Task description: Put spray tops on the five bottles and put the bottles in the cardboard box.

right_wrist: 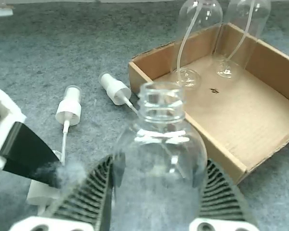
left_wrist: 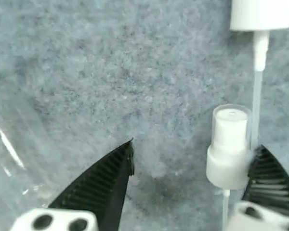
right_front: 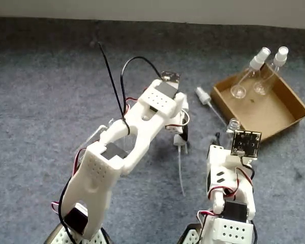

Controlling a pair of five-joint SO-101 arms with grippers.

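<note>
My right gripper (right_wrist: 156,202) is shut on a clear bottle (right_wrist: 159,144) with an open neck, held upright just short of the cardboard box (right_wrist: 260,130); the same bottle (right_front: 234,124) stands at the box's near corner. Two clear bottles (right_front: 246,76) (right_front: 268,73) with white spray tops stand inside the box (right_front: 279,114). My left gripper (left_wrist: 192,178) is open and low over the carpet. A white spray top (left_wrist: 226,149) sits between its fingers, close against one fingertip (left_wrist: 267,175). That top's thin tube (right_front: 181,173) trails toward the near side.
A second loose spray top (right_front: 203,96) lies on the grey carpet left of the box, and a third beyond my left gripper. Something clear, likely another bottle (left_wrist: 9,154), lies beside the left fingers. The left arm (right_front: 137,127) crosses the middle.
</note>
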